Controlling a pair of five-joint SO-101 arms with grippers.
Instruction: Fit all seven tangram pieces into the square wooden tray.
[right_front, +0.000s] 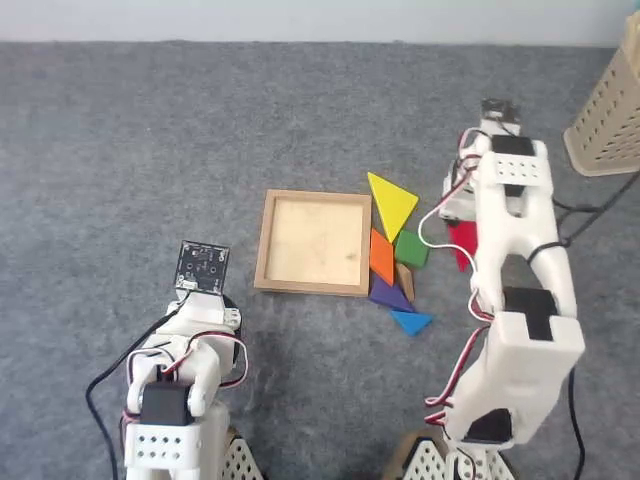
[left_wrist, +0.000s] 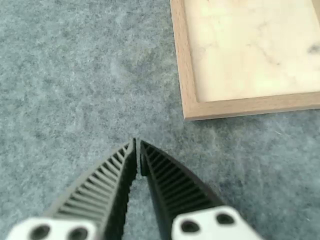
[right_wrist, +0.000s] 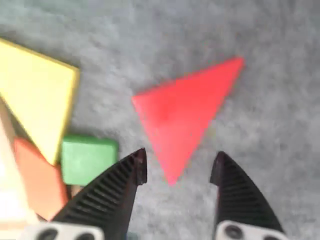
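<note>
Red triangle (right_wrist: 185, 115) lies flat on the grey tabletop (right_wrist: 150, 40), one tip between my right fingers (right_wrist: 117, 187), which are spread and empty. Yellow triangle (right_wrist: 35, 95) and green square (right_wrist: 87, 160) sit just beside one finger, with the unfilled tray (right_front: 265, 240) beyond them. Left fingers (left_wrist: 112, 177) are clenched on nothing, near a tray corner. Judgement: advance over the red triangle's wider body, centre, then pinch opposite edges.

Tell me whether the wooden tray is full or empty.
Empty. The tray has a bare wooden floor; the pieces lie beside it.
</note>
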